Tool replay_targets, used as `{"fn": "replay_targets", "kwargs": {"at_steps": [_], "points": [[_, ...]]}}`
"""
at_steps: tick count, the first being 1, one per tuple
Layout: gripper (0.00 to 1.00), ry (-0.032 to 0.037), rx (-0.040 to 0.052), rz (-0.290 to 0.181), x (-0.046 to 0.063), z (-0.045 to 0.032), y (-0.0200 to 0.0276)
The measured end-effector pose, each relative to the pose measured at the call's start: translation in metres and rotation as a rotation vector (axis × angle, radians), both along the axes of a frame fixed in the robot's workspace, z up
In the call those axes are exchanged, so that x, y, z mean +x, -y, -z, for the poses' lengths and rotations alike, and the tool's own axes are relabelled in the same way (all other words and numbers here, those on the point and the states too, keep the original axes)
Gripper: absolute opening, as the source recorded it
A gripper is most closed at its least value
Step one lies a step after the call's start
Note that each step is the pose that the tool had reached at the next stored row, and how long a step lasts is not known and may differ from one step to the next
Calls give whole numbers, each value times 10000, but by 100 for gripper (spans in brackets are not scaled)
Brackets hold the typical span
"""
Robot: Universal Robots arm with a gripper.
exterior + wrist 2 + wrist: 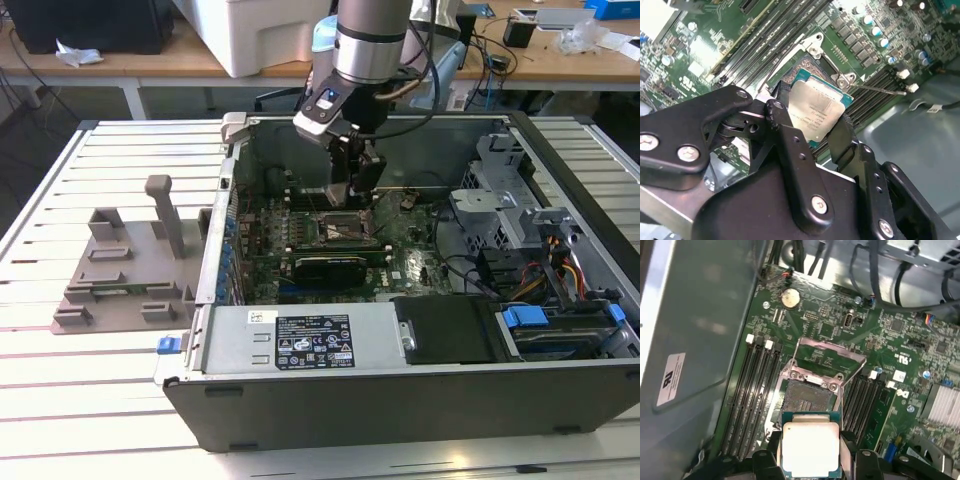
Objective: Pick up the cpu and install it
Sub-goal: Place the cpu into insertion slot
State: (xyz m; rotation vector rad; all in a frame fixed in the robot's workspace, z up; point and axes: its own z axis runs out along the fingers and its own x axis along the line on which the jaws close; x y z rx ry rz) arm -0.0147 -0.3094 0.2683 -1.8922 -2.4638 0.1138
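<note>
The gripper [814, 116] held the cpu [816, 107] clamped by its edges between its fingers, close over the open socket [807, 399] in the computer case [400, 390], where a slight tilt or misalignment could have bent the socket's contacts.

socket [810, 67] part-hidden — behind cpu [816, 111], hand [812, 114] cropped

silver cpu [811, 448], green motherboard [830, 325], black gripper [812, 132]
</note>
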Motion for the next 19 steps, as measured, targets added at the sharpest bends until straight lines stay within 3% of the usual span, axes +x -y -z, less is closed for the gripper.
{"fn": "replay_targets", "kwargs": {"at_steps": [1, 10, 17, 19], "points": [[55, 0, -2, 155, 0, 0, 0], [55, 0, -339, 1638, -1, 2, 0], [55, -12, -438, 2715, 0, 6, 0], [55, -12, -438, 2780, 0, 7, 0]]}}
